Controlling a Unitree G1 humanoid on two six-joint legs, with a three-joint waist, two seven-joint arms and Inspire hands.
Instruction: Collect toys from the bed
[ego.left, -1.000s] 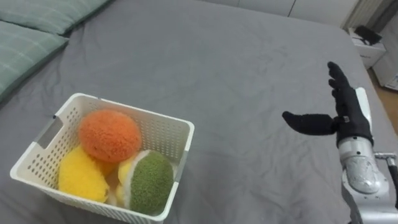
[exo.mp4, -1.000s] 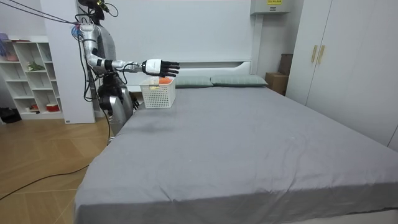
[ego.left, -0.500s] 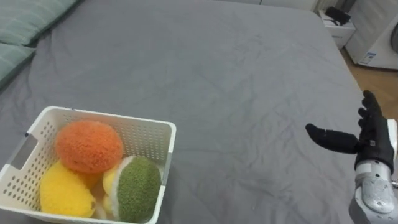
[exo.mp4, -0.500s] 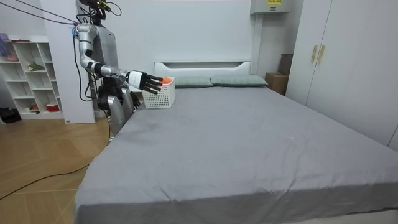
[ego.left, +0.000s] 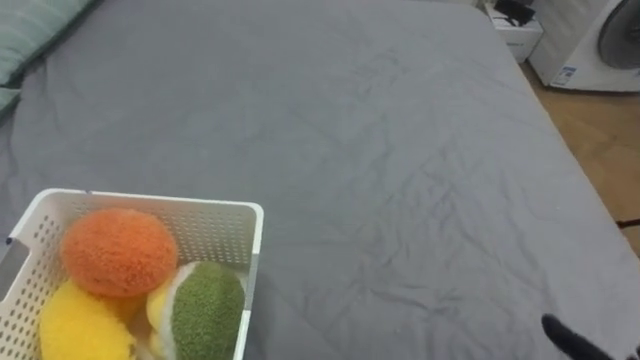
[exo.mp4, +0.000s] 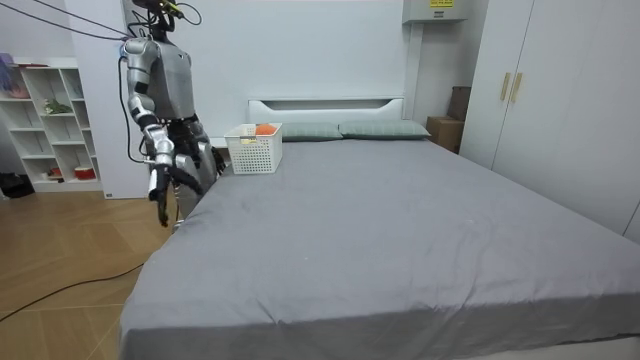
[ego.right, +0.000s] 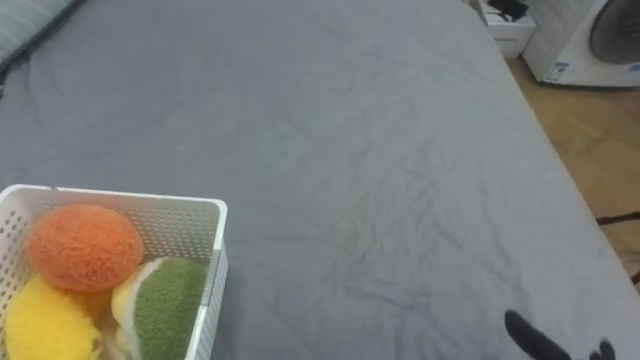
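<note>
A white slatted basket (ego.left: 150, 204) sits on the grey bed (ego.left: 360, 150) at the lower left of the eye views. It holds an orange plush ball (ego.left: 118, 252), a yellow one (ego.left: 85, 325) and a green and cream one (ego.left: 208, 310). Dark fingertips of my right hand (ego.left: 575, 340) poke in at the bottom right edge, straight and holding nothing, far from the basket. In the room view I stand at the bed's side near the headboard, by the basket (exo.mp4: 253, 148), and my right hand (exo.mp4: 160, 192) hangs low beside me.
Green pillows (exo.mp4: 370, 129) lie at the head of the bed. Beyond the bed's far right edge are wooden floor (ego.left: 600, 130) and a white appliance (ego.left: 590, 40). A white shelf (exo.mp4: 50, 130) stands behind me, a wardrobe (exo.mp4: 560, 100) at the room view's right.
My right arm has dropped from reaching out over the bed to hanging at my side, so the hand slid down and out at the lower right. The eye view has shifted too.
</note>
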